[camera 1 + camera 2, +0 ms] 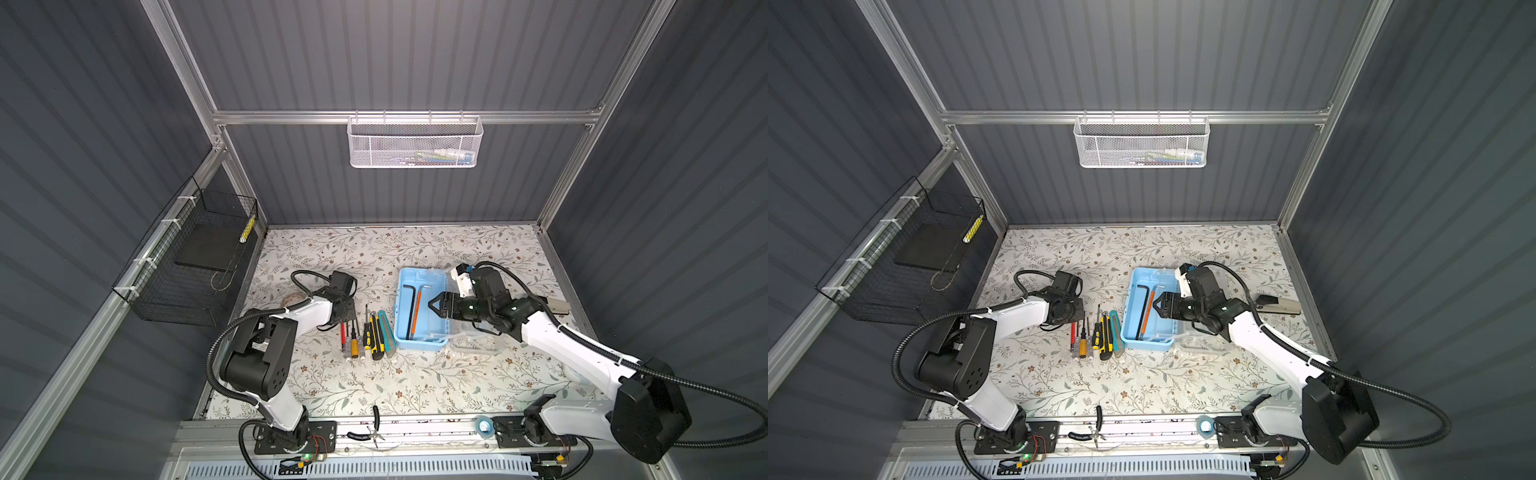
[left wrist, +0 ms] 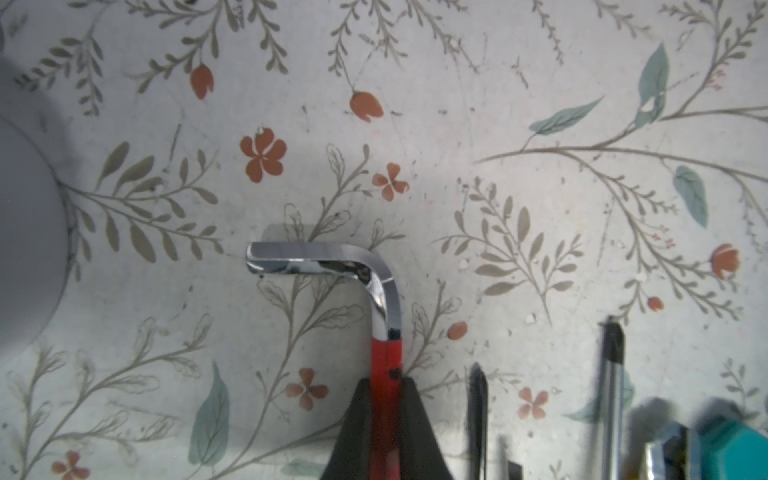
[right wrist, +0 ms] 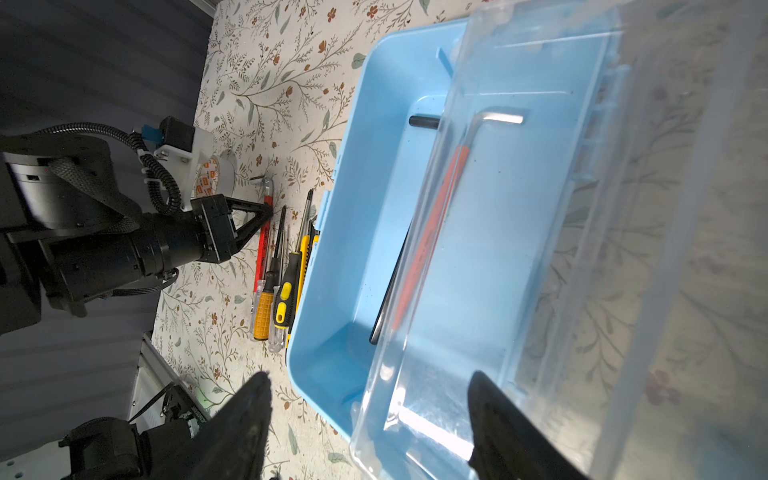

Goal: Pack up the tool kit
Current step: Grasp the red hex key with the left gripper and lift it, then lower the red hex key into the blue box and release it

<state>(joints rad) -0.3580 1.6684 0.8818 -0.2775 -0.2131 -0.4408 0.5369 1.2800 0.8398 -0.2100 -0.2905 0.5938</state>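
The left gripper (image 2: 386, 395) is clamped on the red-sleeved hex key (image 2: 384, 316) close to its bend, at the left end of the tool row near the desk's middle. Held that far off-centre, the long shank could droop or twist on lifting and rake the screwdrivers (image 1: 354, 347) just beside it. The right gripper (image 3: 365, 386) hangs open over the light-blue box (image 3: 332, 249), right of the row, with 2 hex keys already inside; it could block the drop or knock the clear lid (image 3: 623, 208)
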